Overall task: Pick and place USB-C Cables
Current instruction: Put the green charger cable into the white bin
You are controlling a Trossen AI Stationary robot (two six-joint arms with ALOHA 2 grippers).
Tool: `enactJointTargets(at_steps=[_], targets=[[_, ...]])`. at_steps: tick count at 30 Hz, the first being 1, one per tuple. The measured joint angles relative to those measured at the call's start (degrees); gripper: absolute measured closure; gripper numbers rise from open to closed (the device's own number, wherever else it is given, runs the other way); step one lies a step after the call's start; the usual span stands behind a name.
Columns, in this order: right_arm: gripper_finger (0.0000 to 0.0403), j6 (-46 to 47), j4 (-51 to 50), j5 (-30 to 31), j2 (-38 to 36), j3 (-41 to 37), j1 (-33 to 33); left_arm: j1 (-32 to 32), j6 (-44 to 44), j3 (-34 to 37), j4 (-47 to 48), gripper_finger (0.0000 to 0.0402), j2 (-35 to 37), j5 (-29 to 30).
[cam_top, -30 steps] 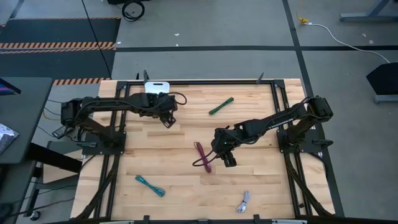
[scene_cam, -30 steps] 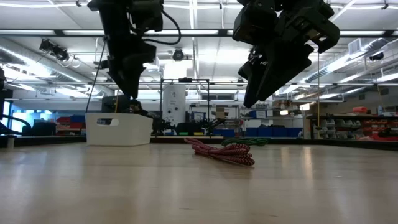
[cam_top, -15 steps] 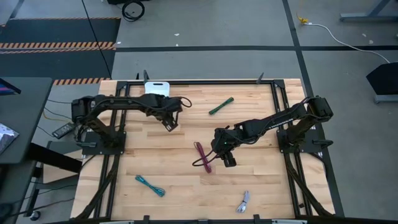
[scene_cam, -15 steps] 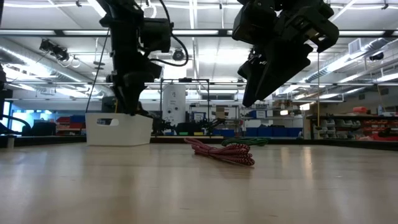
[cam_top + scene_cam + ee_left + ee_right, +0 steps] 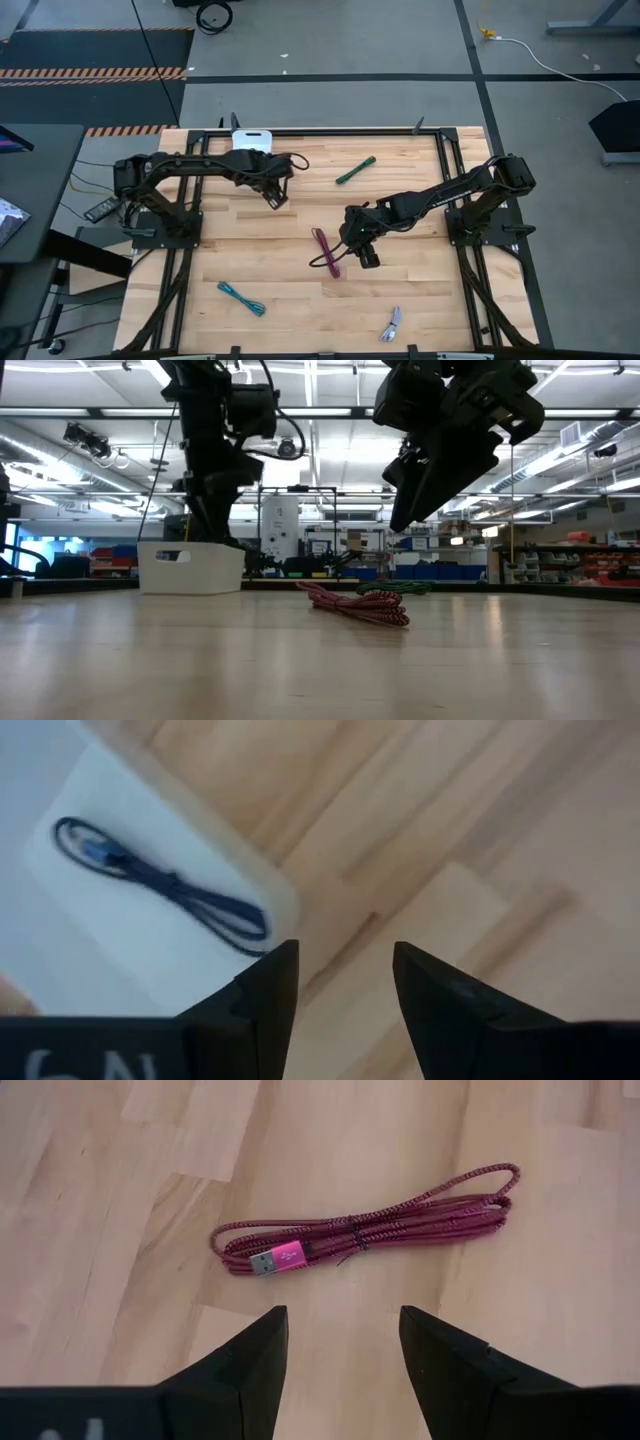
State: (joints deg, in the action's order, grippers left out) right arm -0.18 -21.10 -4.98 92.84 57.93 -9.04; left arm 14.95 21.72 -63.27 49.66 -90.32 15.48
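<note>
The magenta cable bundle lies flat on the wood, just left of my open right gripper, which hovers above it. My open left gripper hangs over bare wood beside the white bin. A dark blue cable lies on the bin's floor. The dark green cable lies near the far edge. The teal cable and the lilac-grey cable lie near the near edge.
The white bin stands at the table's far edge, left of centre. Black frame rails run along the table's left, right and far sides. Bare wood lies between the cables in the middle of the table.
My left arm has lowered its gripper a little; its fingers stay open. My right gripper and all the cables have kept still.
</note>
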Motion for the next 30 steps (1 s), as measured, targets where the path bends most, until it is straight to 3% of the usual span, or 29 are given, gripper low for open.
enactJointTargets(at_steps=[4,8,11,20,30], targets=[[0.0203,-1.49,-3.04,7.58,0.0,0.0,0.68,-2.66,-2.95,-4.19,-1.93,0.023,0.0,-2.6],[0.0203,-4.93,-8.97,18.98,0.0,0.0,2.78,-6.59,-11.01,-10.46,-5.9,0.023,1.46,-2.63],[0.0203,-7.62,-11.61,23.95,0.0,0.0,5.48,-9.71,-16.72,-13.93,-10.58,0.023,3.53,-1.85],[0.0209,-22.44,-5.03,22.8,-0.02,0.0,18.7,-19.89,-22.41,-14.9,-26.73,0.023,11.68,-0.9],[0.0209,-34.36,-5.14,18.85,0.29,0.01,30.78,-30.79,-23.95,-13.87,-30.79,0.023,12.81,-0.81]])
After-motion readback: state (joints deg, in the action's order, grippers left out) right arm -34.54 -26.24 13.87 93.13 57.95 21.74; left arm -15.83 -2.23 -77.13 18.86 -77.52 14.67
